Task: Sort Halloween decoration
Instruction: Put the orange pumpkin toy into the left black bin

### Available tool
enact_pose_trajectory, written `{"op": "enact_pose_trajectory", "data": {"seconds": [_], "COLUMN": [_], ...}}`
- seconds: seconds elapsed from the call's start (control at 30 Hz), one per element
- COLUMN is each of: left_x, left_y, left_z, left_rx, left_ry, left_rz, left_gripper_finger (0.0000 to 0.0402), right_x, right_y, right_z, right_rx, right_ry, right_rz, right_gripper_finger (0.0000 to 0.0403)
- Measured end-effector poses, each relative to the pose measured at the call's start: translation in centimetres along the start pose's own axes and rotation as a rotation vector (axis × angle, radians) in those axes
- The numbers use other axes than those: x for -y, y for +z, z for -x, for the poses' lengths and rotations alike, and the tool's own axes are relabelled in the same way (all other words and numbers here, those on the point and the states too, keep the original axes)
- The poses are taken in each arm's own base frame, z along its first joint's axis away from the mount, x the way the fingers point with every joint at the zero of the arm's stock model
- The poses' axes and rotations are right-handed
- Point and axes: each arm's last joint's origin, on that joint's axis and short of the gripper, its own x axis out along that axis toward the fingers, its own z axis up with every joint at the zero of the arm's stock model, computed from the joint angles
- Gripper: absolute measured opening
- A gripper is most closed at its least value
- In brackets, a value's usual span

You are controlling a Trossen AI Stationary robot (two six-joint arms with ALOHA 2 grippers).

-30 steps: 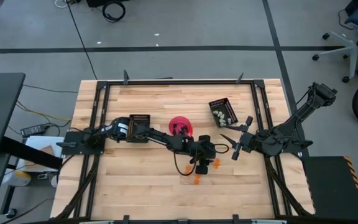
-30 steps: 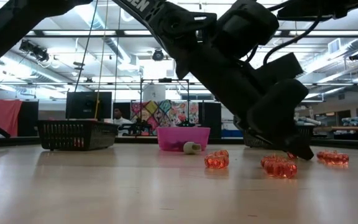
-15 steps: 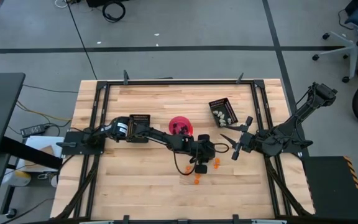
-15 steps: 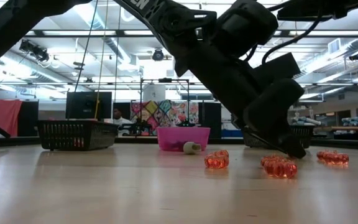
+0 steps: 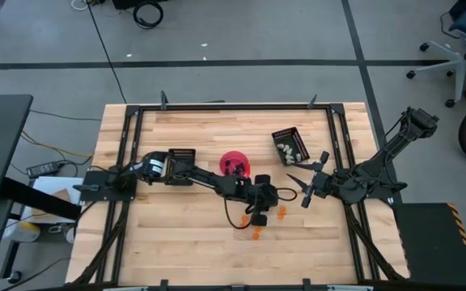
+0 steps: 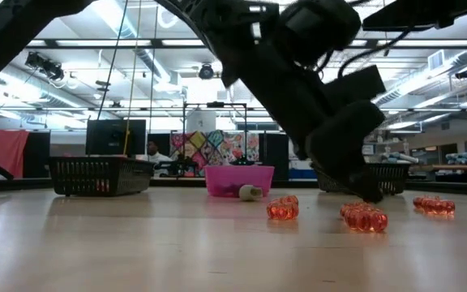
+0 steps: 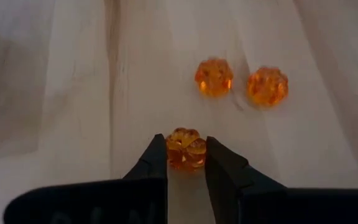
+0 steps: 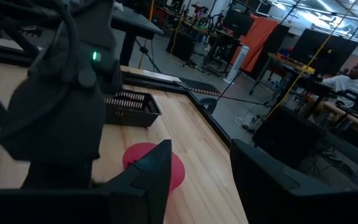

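Observation:
The Halloween decoration shows as small orange pumpkin-shaped trinkets on the wood and whitish ones in the right black tray (image 5: 291,145). My left gripper (image 7: 186,163) reaches to the table's middle (image 5: 259,217), slanting down, shut on one orange trinket (image 7: 186,148). Two more orange trinkets (image 7: 214,77) (image 7: 267,86) lie on the wood just beyond it. In the low view more than three orange trinkets (image 6: 283,208) (image 6: 365,217) (image 6: 434,204) rest on the table. A whitish-grey one (image 6: 250,192) lies beside the pink bowl (image 5: 235,164). My right gripper (image 5: 302,184) hovers open to the right. My left gripper pinches the orange trinket by its two opposite sides (image 7: 174,153) between its fingertips. The fingers come slanting down from the table's left. The trinket's top pokes out past the fingertips. Whether it is clear of the wood, I cannot tell.
A second black tray (image 5: 183,153) stands left of the pink bowl. A black rail frame (image 5: 217,106) runs around the tabletop. Bare wood lies along the near edge (image 5: 184,250). A person sits in the room beyond the table (image 6: 154,151).
My left gripper has tipped a little, and its fingertips have drawn slightly up and toward the table's left. The loose orange trinkets on the wood have stayed where they were.

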Motion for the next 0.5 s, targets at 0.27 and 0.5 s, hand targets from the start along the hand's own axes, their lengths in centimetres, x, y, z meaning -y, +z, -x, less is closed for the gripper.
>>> {"op": "enact_pose_trajectory", "data": {"seconds": [0.27,0.5], "left_x": [0.3,1.1], "left_y": [1.6,2.4], "left_z": [3.2,6.4], "left_rx": [-0.023,-0.085], "left_ry": [0.084,0.158], "left_rz": [-0.031,-0.085], "left_gripper_finger": [0.0050,0.0050], "right_x": [0.0,0.0], "right_y": [0.0,-0.1], "right_z": [0.0,0.0], "right_rx": [-0.002,-0.003], "right_ry": [0.000,0.003], "right_rz": [-0.004,-0.008], "right_gripper_finger": [0.0167,0.0167]}}
